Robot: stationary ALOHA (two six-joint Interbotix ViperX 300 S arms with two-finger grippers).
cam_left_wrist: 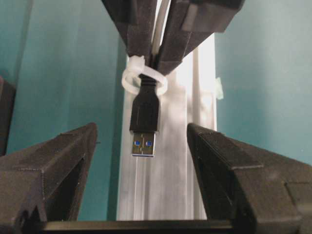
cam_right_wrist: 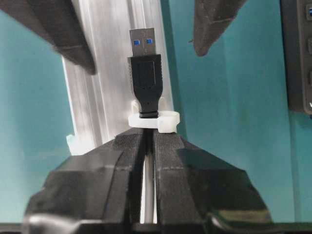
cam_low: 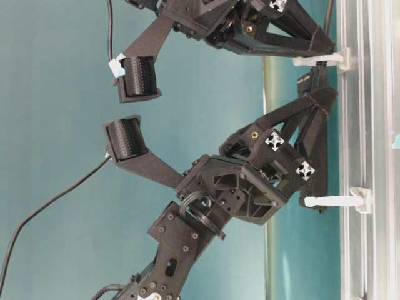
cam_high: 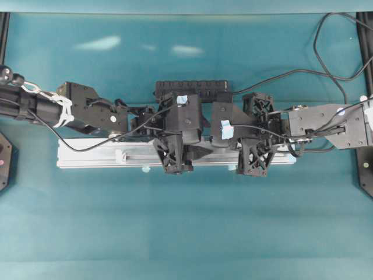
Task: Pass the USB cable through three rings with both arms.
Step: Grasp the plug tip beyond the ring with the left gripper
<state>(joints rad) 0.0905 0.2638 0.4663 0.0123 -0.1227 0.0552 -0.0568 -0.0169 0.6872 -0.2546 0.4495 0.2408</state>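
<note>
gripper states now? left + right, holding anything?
Left gripper: open, holding nothing; its fingers flank the USB plug without touching.
Right gripper: shut on the USB cable just behind the ring.

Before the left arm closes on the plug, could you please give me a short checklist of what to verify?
1. USB plug pushed through the ring: ok.
2. Right gripper shut on the cable behind the ring: ok.
3. Left gripper open, a finger on each side of the plug: ok.
4. Plug centred between the left fingers: ok, roughly.
5. Plug clear of the rail: cannot tell.
6. Which of the three rings this one is: cannot tell.
</note>
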